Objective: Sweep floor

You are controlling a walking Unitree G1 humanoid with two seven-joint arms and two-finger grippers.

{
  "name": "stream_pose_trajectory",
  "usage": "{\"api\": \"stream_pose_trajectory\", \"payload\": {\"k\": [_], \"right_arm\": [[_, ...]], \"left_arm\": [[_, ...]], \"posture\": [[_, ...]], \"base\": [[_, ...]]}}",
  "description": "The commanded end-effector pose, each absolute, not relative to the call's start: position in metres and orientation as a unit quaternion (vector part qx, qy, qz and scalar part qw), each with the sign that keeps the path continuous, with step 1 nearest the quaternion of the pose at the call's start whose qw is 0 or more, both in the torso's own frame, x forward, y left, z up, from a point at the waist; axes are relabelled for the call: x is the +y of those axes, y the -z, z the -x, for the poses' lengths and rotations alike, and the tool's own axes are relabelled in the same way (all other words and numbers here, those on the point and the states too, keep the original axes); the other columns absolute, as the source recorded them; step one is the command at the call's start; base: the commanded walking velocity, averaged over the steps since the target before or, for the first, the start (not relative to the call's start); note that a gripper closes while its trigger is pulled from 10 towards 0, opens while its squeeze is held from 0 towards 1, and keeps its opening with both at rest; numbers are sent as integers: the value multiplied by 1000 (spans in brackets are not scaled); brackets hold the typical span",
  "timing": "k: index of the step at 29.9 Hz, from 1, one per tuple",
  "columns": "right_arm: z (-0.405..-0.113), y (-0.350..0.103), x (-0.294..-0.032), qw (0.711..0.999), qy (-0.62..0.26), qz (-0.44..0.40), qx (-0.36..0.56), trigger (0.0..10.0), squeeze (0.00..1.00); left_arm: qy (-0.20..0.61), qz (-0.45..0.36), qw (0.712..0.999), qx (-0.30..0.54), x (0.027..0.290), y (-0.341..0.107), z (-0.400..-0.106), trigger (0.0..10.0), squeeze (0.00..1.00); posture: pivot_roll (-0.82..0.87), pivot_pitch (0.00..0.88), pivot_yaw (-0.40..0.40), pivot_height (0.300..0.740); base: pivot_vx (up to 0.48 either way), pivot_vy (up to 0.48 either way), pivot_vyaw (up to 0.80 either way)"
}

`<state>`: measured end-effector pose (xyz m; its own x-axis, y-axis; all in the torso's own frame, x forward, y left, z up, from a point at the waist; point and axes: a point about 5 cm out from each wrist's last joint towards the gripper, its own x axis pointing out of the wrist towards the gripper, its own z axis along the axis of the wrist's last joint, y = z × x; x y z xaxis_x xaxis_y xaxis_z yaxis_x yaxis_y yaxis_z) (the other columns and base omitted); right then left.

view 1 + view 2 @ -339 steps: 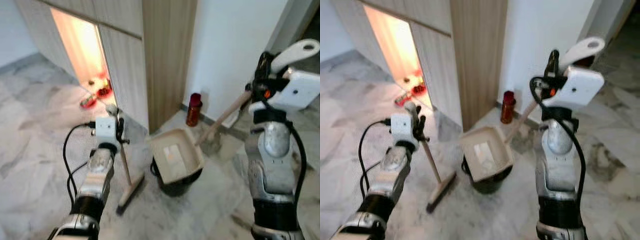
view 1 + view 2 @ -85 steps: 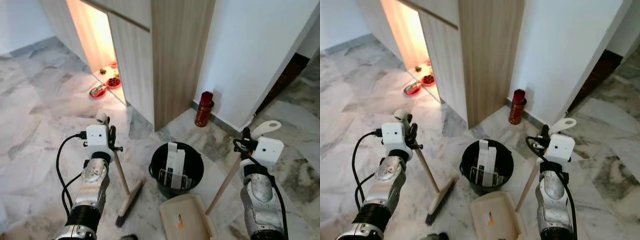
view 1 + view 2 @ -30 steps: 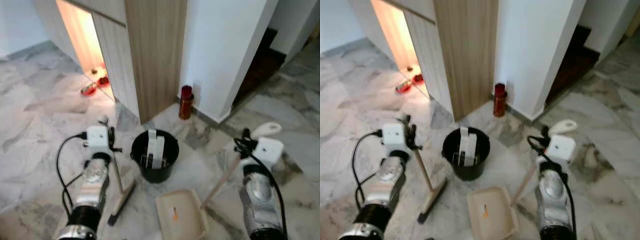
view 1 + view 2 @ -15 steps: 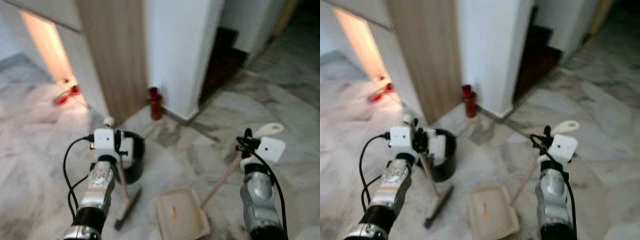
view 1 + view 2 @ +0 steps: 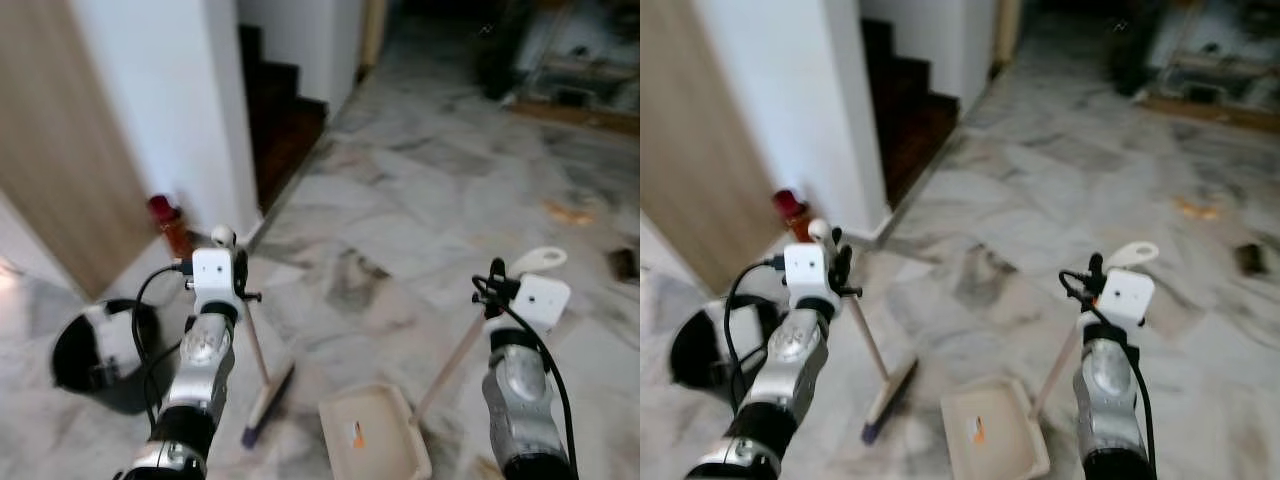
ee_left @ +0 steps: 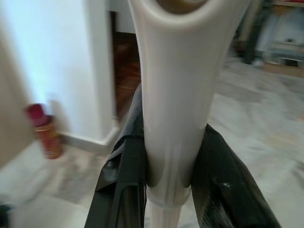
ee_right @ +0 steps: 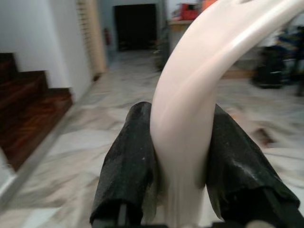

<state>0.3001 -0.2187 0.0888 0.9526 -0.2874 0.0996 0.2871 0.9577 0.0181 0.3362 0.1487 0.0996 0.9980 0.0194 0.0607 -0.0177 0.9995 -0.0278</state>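
Left eye view has the broom (image 5: 262, 372) front and centre: head down on the marble floor (image 5: 420, 240), stick leaning up into the left gripper (image 5: 238, 285), whose jaws are clenched on the pale handle top, as the left wrist view confirms. Just beside the broom head, on the side away from the bucket, lies the dustpan (image 5: 375, 436), flat on the floor, its long handle rising to the right gripper (image 5: 492, 292), jaws clamped around the curved grip. Both tools look held high on their handles, probably so they can be carried and worked while standing. Dustpan tray looks empty apart from a small orange label mark. Beyond the broom on its other side sits the black bucket (image 5: 95, 355); something pale is in it, too blurred to name. Behind that, a red bottle (image 5: 168, 222) stands by the wall near the dark stairs (image 5: 285, 110). Farther off, well apart from the broom, small scraps (image 5: 1196, 209) dot the floor, likely the next target.
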Motion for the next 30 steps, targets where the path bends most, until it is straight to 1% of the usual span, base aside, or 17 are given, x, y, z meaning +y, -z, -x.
{"api": "stream_pose_trajectory", "payload": {"k": [1,12,13,18,21,25,30], "right_arm": [[-306,-99,-213,988,136,-8,-73,10000,0],[-307,-101,-211,988,135,-10,-77,10000,0],[-308,-101,-210,988,135,-11,-77,10000,0],[-310,-103,-209,987,137,-11,-79,10000,0],[-310,-103,-209,987,137,-12,-79,10000,0],[-310,-104,-209,987,138,-12,-82,10000,0],[-310,-104,-208,987,138,-13,-83,10000,0]], "left_arm": [[-17,8,998,-54,155,-110,-340,10000,0],[-25,10,998,-62,159,-113,-340,10000,0],[-28,6,998,-59,161,-112,-341,10000,0],[-27,-7,998,-59,162,-114,-342,10000,0],[-29,-7,998,-58,162,-113,-342,10000,0],[-30,-4,998,-57,161,-114,-342,10000,0],[-30,-4,998,-57,160,-114,-342,10000,0]], "posture": [[-71,0,5,740],[-61,36,-3,740],[-57,49,2,740],[-56,54,3,740],[-57,62,3,740],[-63,68,3,740],[-67,78,0,740]], "base": [[0,0,-788],[0,0,-786],[0,0,-775],[0,0,-775],[0,-464,-775],[0,-480,0],[0,-337,0]]}}
